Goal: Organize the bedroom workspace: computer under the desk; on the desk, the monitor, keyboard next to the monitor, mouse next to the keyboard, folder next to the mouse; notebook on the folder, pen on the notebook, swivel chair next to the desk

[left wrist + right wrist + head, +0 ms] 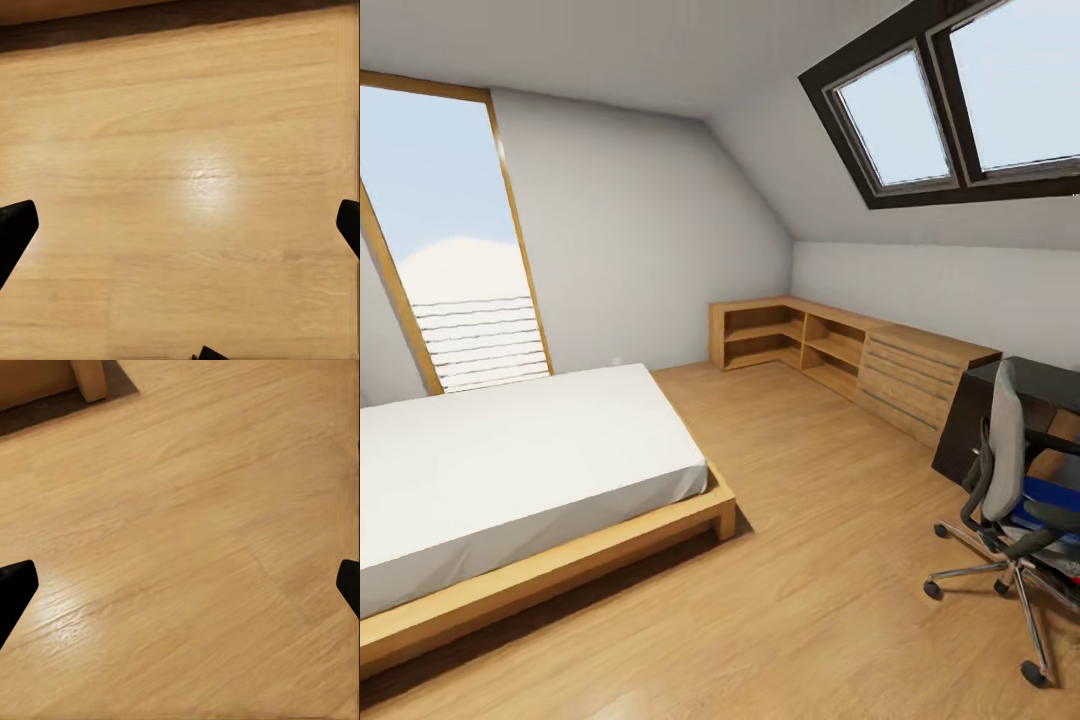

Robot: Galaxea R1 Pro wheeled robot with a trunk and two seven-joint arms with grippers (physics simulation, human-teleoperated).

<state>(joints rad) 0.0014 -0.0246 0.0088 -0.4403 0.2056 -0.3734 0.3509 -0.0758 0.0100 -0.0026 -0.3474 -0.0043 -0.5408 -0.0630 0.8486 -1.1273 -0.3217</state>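
The swivel chair (1005,450), grey-backed with black armrests and a chrome star base, stands at the right edge of the head view, in front of the black-topped desk (1050,385). On its seat lies the bright-blue folder (1050,497), partly cut off by the frame edge. My left gripper (182,229) hangs open over bare wood floor, its dark fingertips far apart with nothing between them. In the same way my right gripper (182,585) is open over the floor and holds nothing. The computer, monitor, keyboard, mouse, notebook and pen are out of view.
A low wooden bed (510,460) with a white mattress fills the left. Light-wood shelving (840,350) runs along the far right wall below a skylight (950,100). Wood floor (810,560) stretches between bed and chair. A bed-frame leg (90,379) shows near my right gripper.
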